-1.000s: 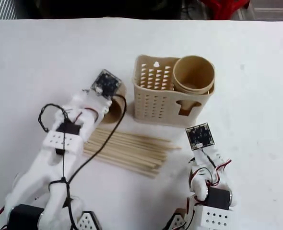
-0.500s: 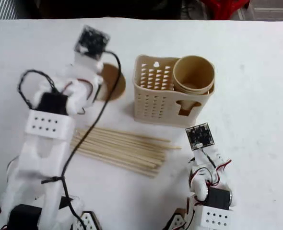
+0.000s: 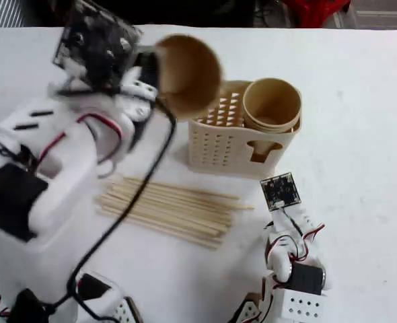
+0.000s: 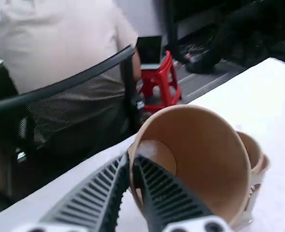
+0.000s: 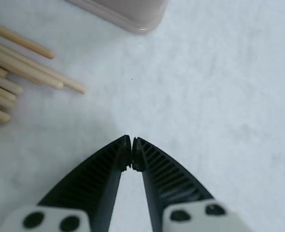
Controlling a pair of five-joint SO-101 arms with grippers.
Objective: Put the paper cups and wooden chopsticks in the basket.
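Observation:
My left gripper [image 4: 131,162] is shut on the rim of a brown paper cup [image 4: 200,154], held high in the air. In the high view that paper cup [image 3: 187,73] hangs tilted above the left edge of the beige basket [image 3: 215,145]. Stacked paper cups [image 3: 272,104] stand in the basket's right compartment. A bundle of wooden chopsticks [image 3: 175,208] lies on the table in front of the basket. My right gripper [image 5: 132,152] is shut and empty, low over bare table beside the chopstick tips [image 5: 31,72] and near the basket's corner [image 5: 128,12].
The white table [image 3: 360,108] stretches open to the right and behind the basket. The right arm's base [image 3: 294,282] sits at the front edge. A black cable [image 3: 128,202] from the left arm hangs over the chopsticks. A chair and a red stool [image 4: 157,79] stand beyond the table.
The left arm has lifted the paper cup off the table and swung it up and right, toward the basket. The right arm has not moved.

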